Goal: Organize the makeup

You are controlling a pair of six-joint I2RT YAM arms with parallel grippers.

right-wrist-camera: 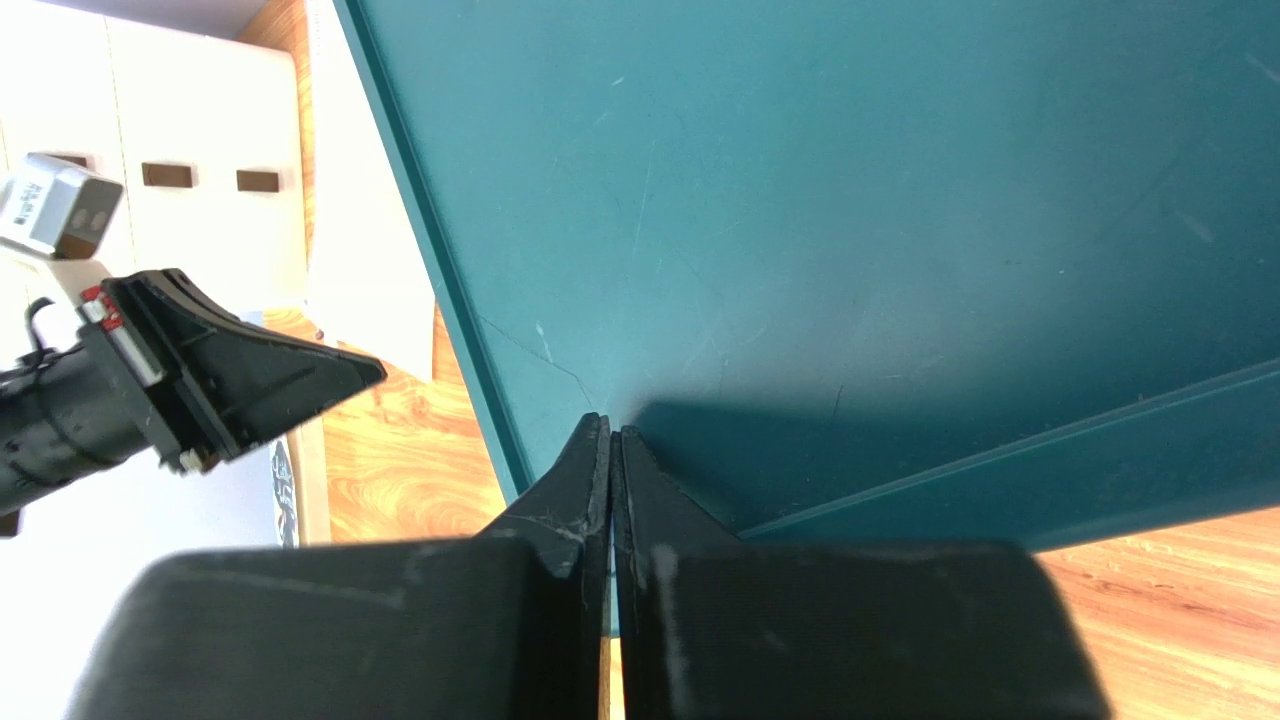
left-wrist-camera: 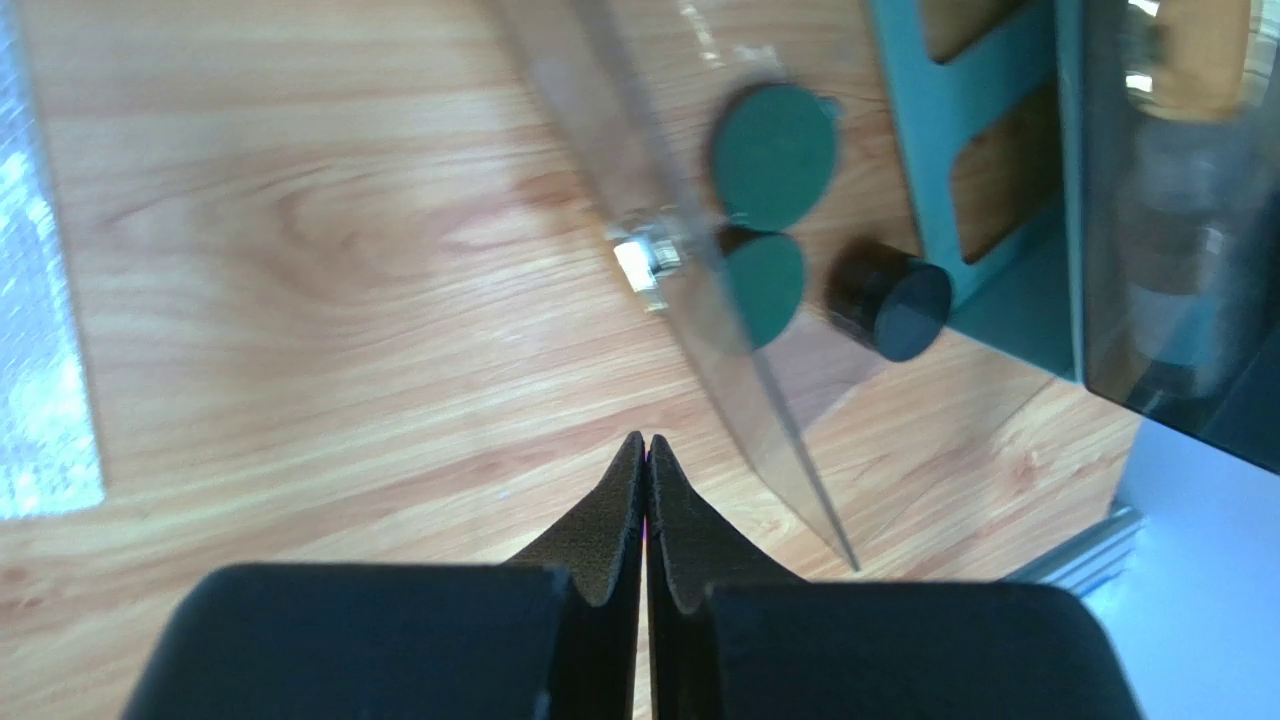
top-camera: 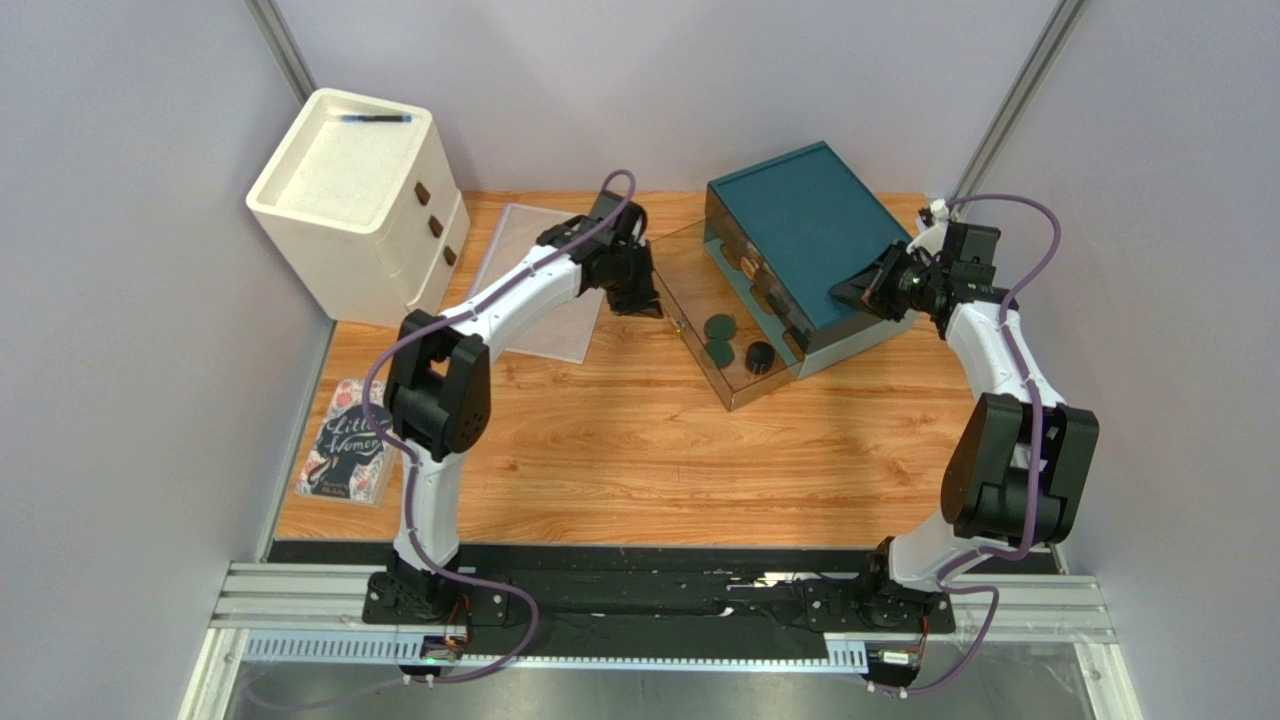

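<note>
Beside clear flap fronting the puffs: left jaws pinched shut, empty, over counter.
Right jaws shut, tips on teal case, likely steadying it.

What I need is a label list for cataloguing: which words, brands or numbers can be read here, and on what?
"Little Women": cover of the book at the table's left edge.
Any smaller print on it: too blurred to read.
No other text shows.

Smooth wood-grain table; green puffs, perhaps matt
</note>
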